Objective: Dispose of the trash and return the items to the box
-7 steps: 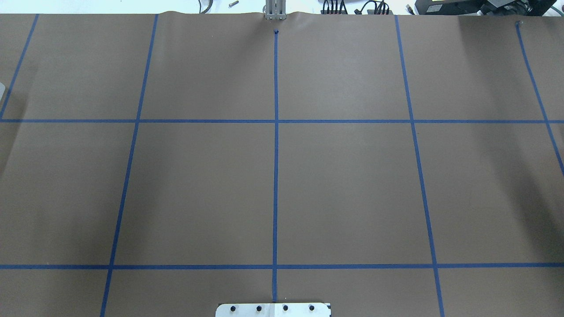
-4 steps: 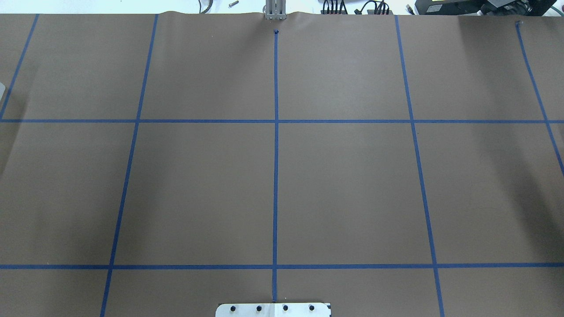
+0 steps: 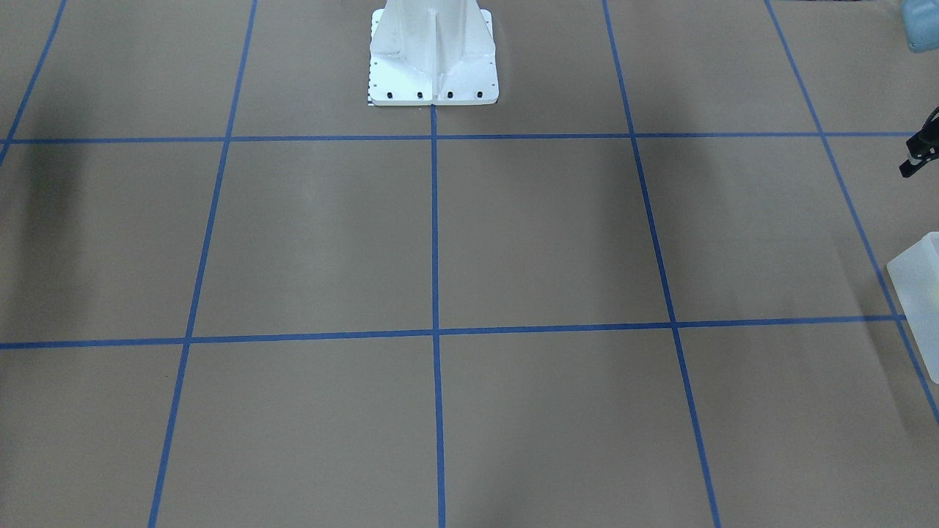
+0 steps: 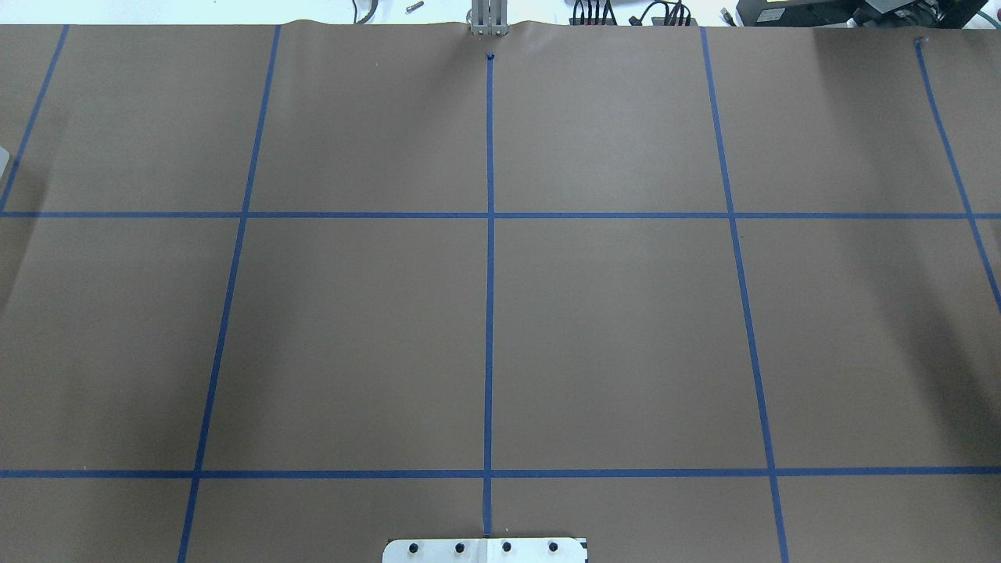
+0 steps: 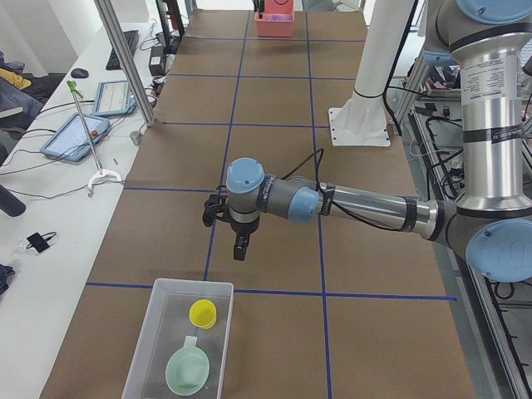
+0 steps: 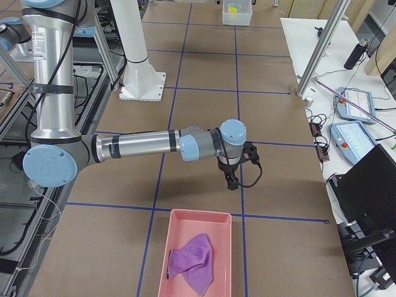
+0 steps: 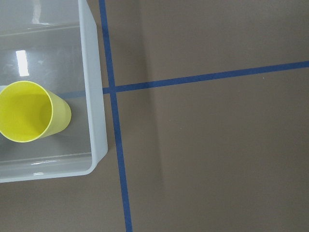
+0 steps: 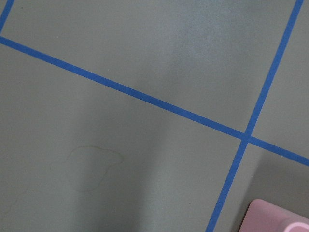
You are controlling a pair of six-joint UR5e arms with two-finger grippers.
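The translucent white box (image 5: 141,353) stands at the table's left end. The pale-yellow cup (image 5: 203,313) and the mint-green bowl (image 5: 187,371) sit inside it. In the left wrist view the cup (image 7: 29,112) stands upright in a corner of the box (image 7: 94,96). My left gripper (image 5: 240,249) hangs above the table, just beyond the box; I cannot tell whether it is open. My right gripper (image 6: 232,183) hangs above the table, just beyond a pink bin (image 6: 219,223) that holds a purple cloth (image 6: 192,263); I cannot tell its state either.
The white pedestal base (image 3: 433,59) stands at the middle of the robot's side. Blue tape lines grid the brown table cover. The box's edge (image 3: 921,282) shows at the front-facing view's right border. Tablets and cables lie on the side bench (image 5: 79,137).
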